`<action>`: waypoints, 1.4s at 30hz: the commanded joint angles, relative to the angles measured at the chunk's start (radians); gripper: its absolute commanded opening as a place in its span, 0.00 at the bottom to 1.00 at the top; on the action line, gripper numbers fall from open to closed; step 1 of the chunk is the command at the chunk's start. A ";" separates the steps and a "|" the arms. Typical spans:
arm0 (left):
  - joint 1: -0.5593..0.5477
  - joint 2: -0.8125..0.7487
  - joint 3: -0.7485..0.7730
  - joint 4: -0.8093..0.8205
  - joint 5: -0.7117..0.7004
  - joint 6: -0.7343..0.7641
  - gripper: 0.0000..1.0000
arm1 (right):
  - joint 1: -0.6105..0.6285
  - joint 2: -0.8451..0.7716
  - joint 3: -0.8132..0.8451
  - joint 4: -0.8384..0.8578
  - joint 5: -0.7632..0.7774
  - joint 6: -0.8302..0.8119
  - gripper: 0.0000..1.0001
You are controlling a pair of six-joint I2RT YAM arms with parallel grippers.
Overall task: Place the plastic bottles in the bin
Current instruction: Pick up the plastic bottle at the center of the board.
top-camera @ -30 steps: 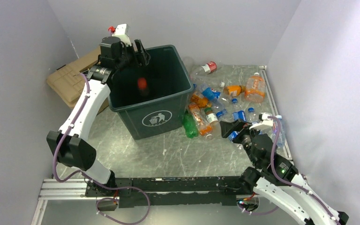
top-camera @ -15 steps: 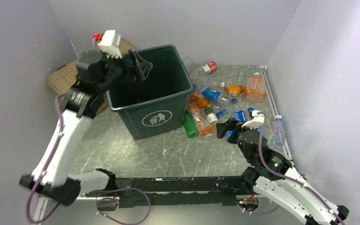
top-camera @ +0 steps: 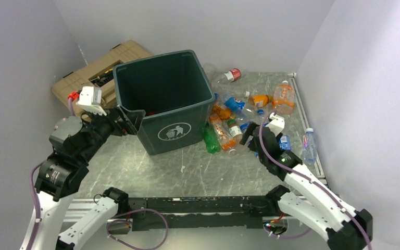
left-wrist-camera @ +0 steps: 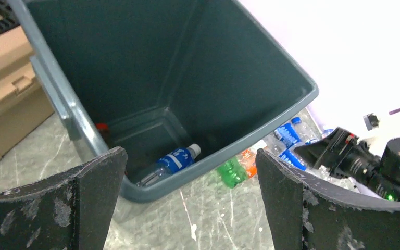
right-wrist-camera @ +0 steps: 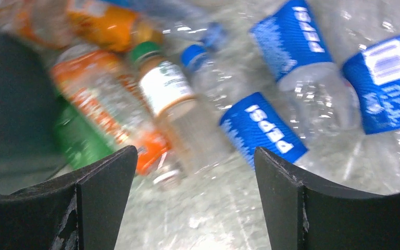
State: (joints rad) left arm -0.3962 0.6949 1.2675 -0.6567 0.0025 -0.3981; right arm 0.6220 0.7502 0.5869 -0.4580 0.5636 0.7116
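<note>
Left gripper point(top-camera: 129, 121) is wide open and empty, just beside the near left corner of the bin point(top-camera: 151, 139). Right gripper point(top-camera: 250, 140) is spread wide too, with nothing in it, low over the plastic bottles point(top-camera: 234, 117). These lie in a loose pile on the worktop point(top-camera: 187, 166), touching the right side of the bin. Inside the bin one blue-labelled bottle point(left-wrist-camera: 176, 159) lies on the bottom. Behind the bin, on its left, stands a tan case point(top-camera: 91, 73).

We get even, diffuse light, soft shadows. Right wrist view motion-blurred, bottles point(right-wrist-camera: 104, 112) smeared. Left wrist: wall point(left-wrist-camera: 344, 47) blown out, bin point(left-wrist-camera: 187, 67) interior dim.
</note>
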 commanded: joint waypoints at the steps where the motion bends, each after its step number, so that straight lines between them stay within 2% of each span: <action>1: 0.002 -0.063 -0.076 0.036 -0.033 -0.057 0.99 | -0.217 0.044 -0.029 0.058 -0.135 -0.001 0.86; 4: 0.002 -0.091 -0.106 0.035 -0.018 -0.080 1.00 | -0.310 0.081 -0.034 0.066 -0.189 -0.031 0.84; 14: 0.002 -0.133 -0.151 0.008 0.044 -0.110 1.00 | -0.367 0.294 0.045 0.079 -0.226 -0.134 0.88; 27: 0.002 -0.186 -0.148 -0.010 0.031 -0.110 0.99 | -0.372 0.455 0.034 0.116 -0.353 -0.155 0.76; 34: 0.002 -0.191 -0.153 -0.020 0.025 -0.114 1.00 | -0.372 0.494 0.022 0.152 -0.384 -0.157 0.73; 42: 0.002 -0.195 -0.159 -0.029 0.021 -0.120 1.00 | -0.371 0.530 0.011 0.178 -0.431 -0.169 0.65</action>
State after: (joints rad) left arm -0.3962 0.5121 1.1069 -0.6823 0.0322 -0.5030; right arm 0.2520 1.2625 0.6106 -0.3126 0.1741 0.5564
